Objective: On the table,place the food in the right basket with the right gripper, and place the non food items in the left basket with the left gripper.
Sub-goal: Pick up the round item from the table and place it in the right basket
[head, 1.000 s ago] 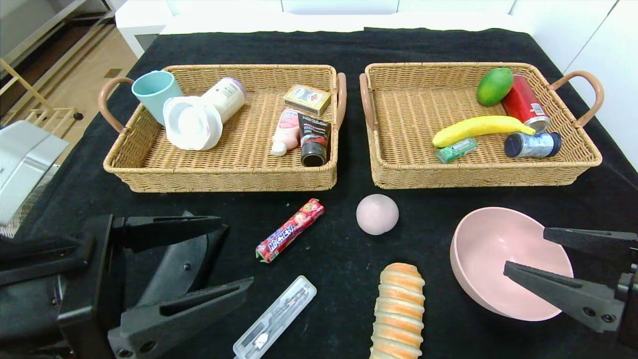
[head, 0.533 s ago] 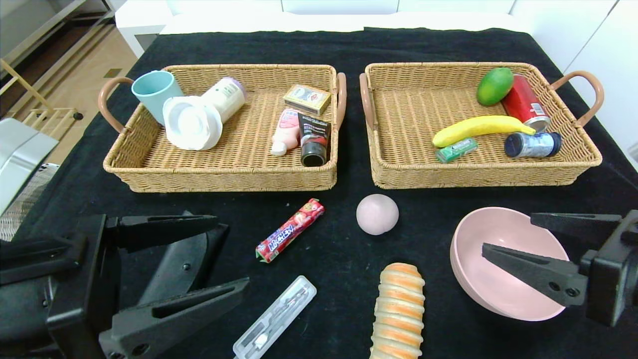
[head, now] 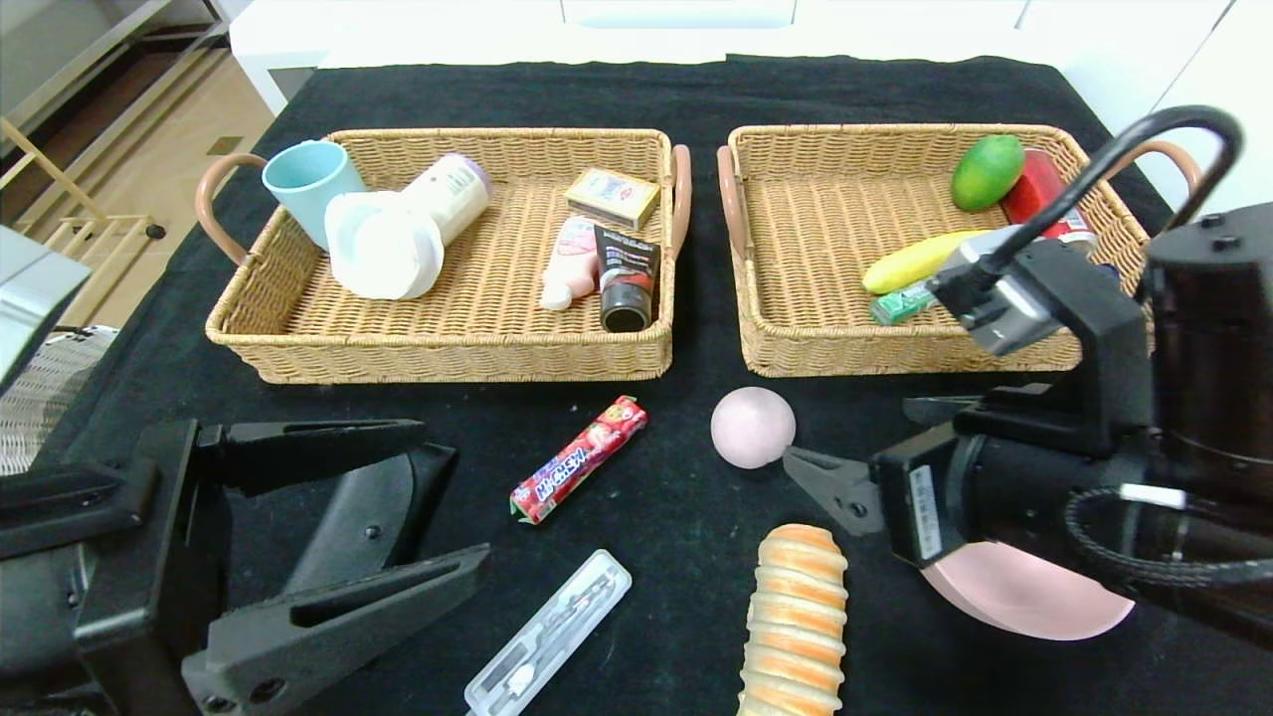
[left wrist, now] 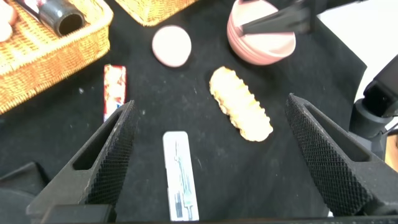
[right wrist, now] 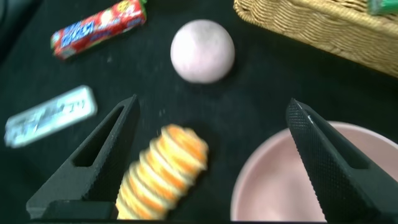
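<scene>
On the black table, the pink peach ball (head: 753,428) lies in front of the right basket (head: 796,353). The bread loaf (head: 796,622) is at the near edge, and the red candy pack (head: 579,459) lies left of the ball. My right gripper (head: 850,433) is open, just right of the ball and above the loaf's far end (right wrist: 163,171), and its arm hides most of the pink bowl (head: 1024,597). My left gripper (head: 457,497) is open at the near left over the black glasses case (head: 353,527). The clear cutlery box (head: 550,632) lies beside it (left wrist: 180,177).
The left basket (head: 438,348) holds a light blue cup (head: 303,179), white containers, tubes and a small box. The right basket holds a green mango (head: 988,171), a banana (head: 910,261), a red can and small packs. A chair stands off the table's left side.
My right gripper has swung left from over the pink bowl to beside the peach ball, and its arm now covers the bowl. The left gripper has barely shifted.
</scene>
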Available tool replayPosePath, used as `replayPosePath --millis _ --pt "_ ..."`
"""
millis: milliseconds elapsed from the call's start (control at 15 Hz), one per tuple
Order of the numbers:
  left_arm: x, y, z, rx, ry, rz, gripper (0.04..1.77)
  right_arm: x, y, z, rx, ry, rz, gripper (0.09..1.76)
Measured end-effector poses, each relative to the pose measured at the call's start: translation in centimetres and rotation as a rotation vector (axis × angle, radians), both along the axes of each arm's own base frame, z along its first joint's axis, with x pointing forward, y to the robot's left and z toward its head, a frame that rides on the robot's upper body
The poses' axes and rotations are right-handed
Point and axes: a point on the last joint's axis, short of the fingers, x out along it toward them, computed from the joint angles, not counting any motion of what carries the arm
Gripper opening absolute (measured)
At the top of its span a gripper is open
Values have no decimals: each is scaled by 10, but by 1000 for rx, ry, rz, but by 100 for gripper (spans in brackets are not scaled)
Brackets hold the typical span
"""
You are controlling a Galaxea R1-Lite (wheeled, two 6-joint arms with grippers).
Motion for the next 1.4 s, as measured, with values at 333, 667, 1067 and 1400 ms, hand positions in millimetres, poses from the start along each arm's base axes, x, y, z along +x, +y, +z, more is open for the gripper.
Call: replayPosePath --millis 333,667,1067,1400 --pt "-4 4 6 -14 -26 12 172 30 49 0 77 -9 -180 171" --pt "-5 7 9 -21 -42 28 172 51 73 -14 75 -17 -291 171" --pt "-4 9 9 -19 -46 40 172 69 86 -35 65 11 -334 171" --pt "-4 9 9 -18 -48 41 172 76 91 -46 55 25 -345 171"
